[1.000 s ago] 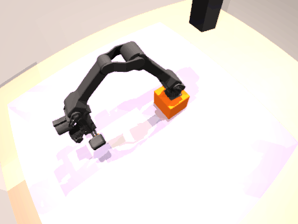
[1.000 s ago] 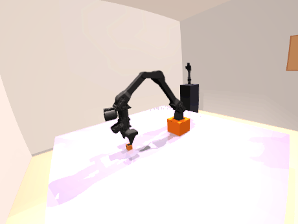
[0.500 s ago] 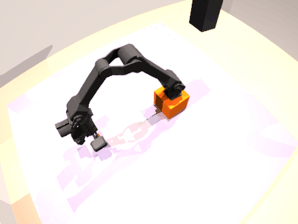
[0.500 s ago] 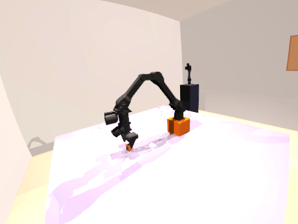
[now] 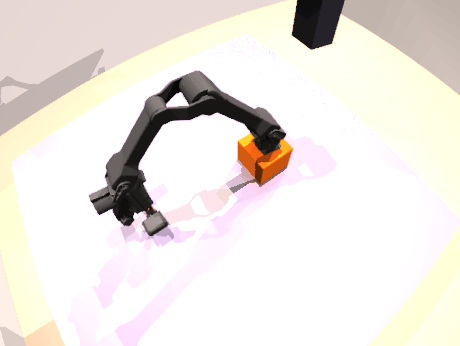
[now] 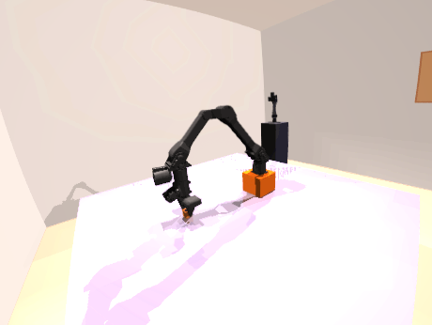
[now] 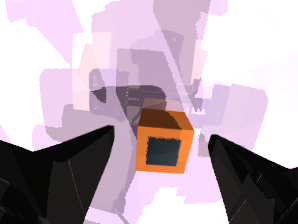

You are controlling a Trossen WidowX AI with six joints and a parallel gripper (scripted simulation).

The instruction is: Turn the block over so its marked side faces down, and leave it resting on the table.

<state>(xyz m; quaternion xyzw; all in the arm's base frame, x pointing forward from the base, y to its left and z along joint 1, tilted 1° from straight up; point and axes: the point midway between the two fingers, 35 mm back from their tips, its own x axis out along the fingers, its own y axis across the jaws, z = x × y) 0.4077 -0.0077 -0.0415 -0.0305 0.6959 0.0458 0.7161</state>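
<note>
A small orange block (image 7: 162, 120) (image 6: 186, 213) rests on the white table top, mostly hidden by the gripper in the top and exterior views. Its dark square mark (image 7: 163, 151) faces up towards the wrist camera. My gripper (image 7: 162, 136) (image 6: 187, 216) points down over the block and is open. In the wrist view the block lies between the two black fingers, with a gap on each side. The gap to the right finger looks somewhat narrower than half the opening. Whether the fingertips are level with the block is hard to tell.
The arm's base stands on a large orange box (image 5: 273, 167) (image 6: 259, 184). A tall dark pillar (image 5: 316, 25) (image 6: 275, 141) stands behind it. Pink and grey shadows cross the table top (image 5: 300, 260) (image 6: 291, 254).
</note>
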